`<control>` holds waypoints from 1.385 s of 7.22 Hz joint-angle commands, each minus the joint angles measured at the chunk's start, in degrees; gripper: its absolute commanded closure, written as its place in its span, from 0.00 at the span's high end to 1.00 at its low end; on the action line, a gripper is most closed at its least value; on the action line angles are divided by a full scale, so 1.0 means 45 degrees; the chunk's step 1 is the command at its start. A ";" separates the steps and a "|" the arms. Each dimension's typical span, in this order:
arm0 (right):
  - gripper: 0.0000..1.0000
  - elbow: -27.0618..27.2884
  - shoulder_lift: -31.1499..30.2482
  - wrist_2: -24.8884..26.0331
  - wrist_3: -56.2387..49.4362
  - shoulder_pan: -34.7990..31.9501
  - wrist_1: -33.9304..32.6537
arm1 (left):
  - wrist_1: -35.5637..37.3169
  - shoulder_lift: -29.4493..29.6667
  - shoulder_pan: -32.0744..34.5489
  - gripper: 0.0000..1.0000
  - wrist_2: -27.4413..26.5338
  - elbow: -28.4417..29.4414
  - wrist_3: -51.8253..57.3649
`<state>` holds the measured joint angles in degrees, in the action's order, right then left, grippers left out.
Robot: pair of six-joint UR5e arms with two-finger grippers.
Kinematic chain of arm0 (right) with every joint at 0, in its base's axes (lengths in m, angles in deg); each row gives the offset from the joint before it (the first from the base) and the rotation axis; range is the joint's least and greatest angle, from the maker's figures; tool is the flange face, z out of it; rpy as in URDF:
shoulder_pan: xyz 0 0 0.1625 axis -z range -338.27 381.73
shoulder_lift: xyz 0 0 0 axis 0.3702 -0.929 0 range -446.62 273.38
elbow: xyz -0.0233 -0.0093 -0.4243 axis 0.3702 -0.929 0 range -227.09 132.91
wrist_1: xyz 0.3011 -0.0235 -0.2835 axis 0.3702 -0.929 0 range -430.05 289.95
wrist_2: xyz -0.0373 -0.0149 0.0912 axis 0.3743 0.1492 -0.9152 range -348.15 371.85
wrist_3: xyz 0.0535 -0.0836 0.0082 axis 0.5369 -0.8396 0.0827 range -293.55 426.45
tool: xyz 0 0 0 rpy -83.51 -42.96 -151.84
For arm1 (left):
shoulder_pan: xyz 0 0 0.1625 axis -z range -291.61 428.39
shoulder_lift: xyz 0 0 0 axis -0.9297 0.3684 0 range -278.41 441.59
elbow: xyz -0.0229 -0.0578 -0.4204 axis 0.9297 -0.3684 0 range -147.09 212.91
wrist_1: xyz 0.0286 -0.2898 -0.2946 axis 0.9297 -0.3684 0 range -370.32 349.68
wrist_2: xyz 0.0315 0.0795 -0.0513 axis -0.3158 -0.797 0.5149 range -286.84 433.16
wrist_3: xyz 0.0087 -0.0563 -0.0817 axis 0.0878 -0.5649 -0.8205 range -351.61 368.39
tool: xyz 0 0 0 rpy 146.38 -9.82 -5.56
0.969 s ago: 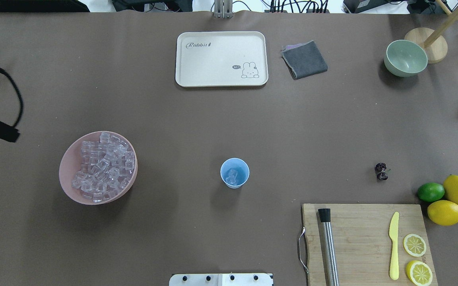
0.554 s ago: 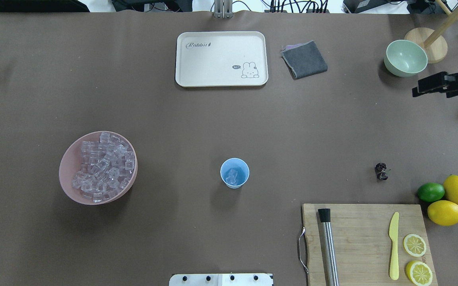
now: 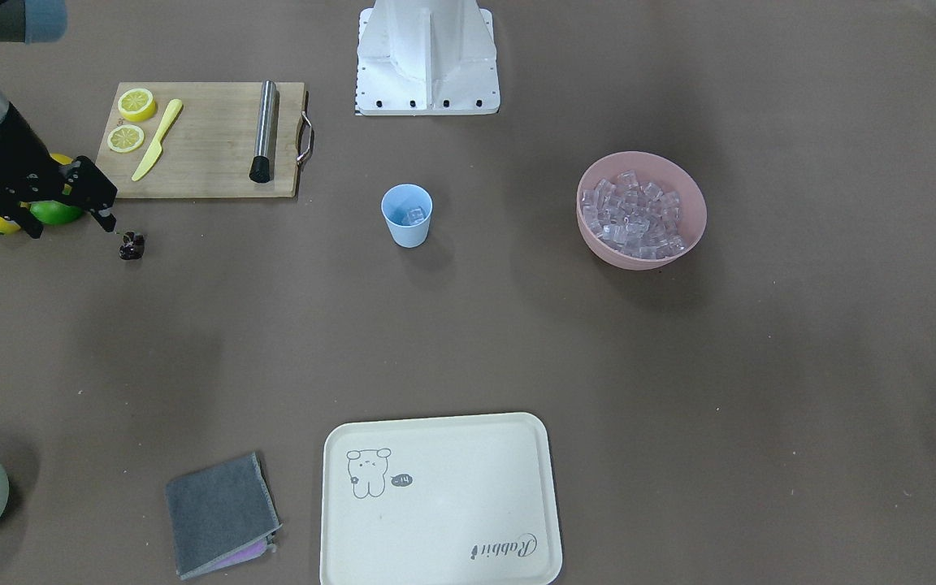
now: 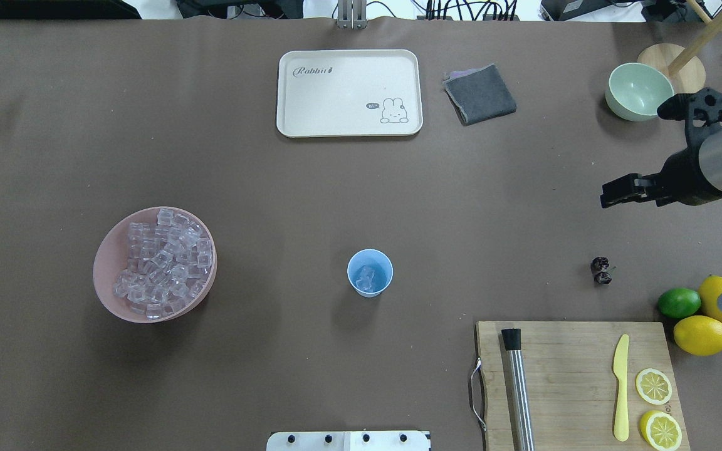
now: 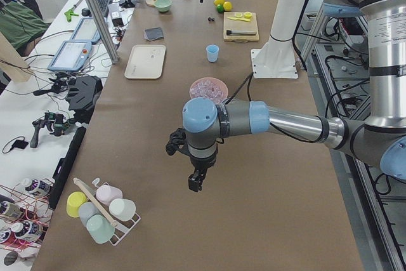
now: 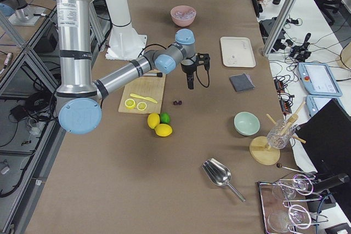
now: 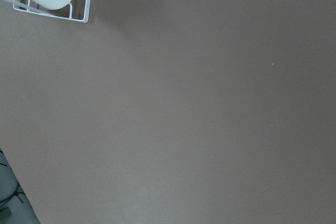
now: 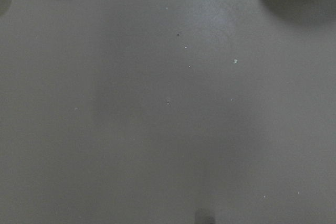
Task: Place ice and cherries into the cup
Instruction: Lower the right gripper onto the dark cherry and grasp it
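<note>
**Ice is in, cherries next: right arm on approach**

We judge the ice step done or nearly so. The cup [image 4: 370,273] stands mid-table with a few cubes of ice [image 4: 366,279] inside. The bulk supply is heaped in the pink bowl [image 4: 105,257], well to its left.

The cherries [image 4: 601,270] lie on the table well right of the cup, untouched. The right gripper [image 3: 71,221] hovers above the table close to them, jaws spread wide and holding nothing.

As we see it, the next move is to centre over the clump, drop straight down and pinch lightly, since it is small and easy to knock aside. Then we carry it left and release over the cup rim.

The left gripper [image 5: 196,181] hangs over the table past the pink bowl, out of play. It shows only in a side view, so we cannot tell its jaw state.

Around, near to far:
- The cutting board [image 4: 574,369] holds a steel muddler [image 4: 517,388], a yellow knife [image 4: 620,388] and two lemon slices [image 4: 653,386].
- The lime [image 4: 679,302] and two lemons [image 4: 701,335] sit just right of the board. They are the closest clutter to the pick, so we should watch the outer finger there.
- We see nothing standing between the cherries and the cup.
- On the far side are the tray [image 4: 348,94], the grey cloth [image 4: 480,94] and the green bowl [image 4: 633,91], all well off the path.
</note>
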<state>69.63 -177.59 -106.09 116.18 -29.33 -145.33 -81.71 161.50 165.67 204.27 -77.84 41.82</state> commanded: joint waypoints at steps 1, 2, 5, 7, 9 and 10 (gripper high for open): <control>1.00 -0.1283 -0.0662 0.0368 0.0604 0.1050 0.2475 | 0.0024 -0.0101 0.0197 0.98 0.0297 -0.0038 0.0011; 1.00 -0.1735 -0.0954 0.0717 0.1248 0.1460 0.3574 | 0.0004 -0.0101 0.0216 0.98 0.0394 -0.0039 0.0011; 0.89 -0.1915 -0.1289 0.1558 0.1703 0.2282 0.3741 | 0.0004 -0.0121 0.0236 0.98 0.0395 -0.0175 -0.0008; 0.70 -0.1955 -0.1445 0.2182 0.2578 0.3022 0.3761 | -0.0015 -0.0140 0.0256 0.98 0.0395 -0.0214 0.0011; 0.45 -0.1916 -0.1445 0.2498 0.2660 0.3241 0.3761 | -0.0015 -0.0140 0.0256 0.98 0.0395 -0.0234 0.0011; 0.23 -0.1916 -0.1465 0.2498 0.2660 0.3222 0.3761 | -0.0015 -0.0140 0.0256 0.98 0.0395 -0.0234 0.0011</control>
<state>60.96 -184.07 -95.11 127.96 -14.97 -128.41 -81.78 160.88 166.82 206.05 -78.85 41.87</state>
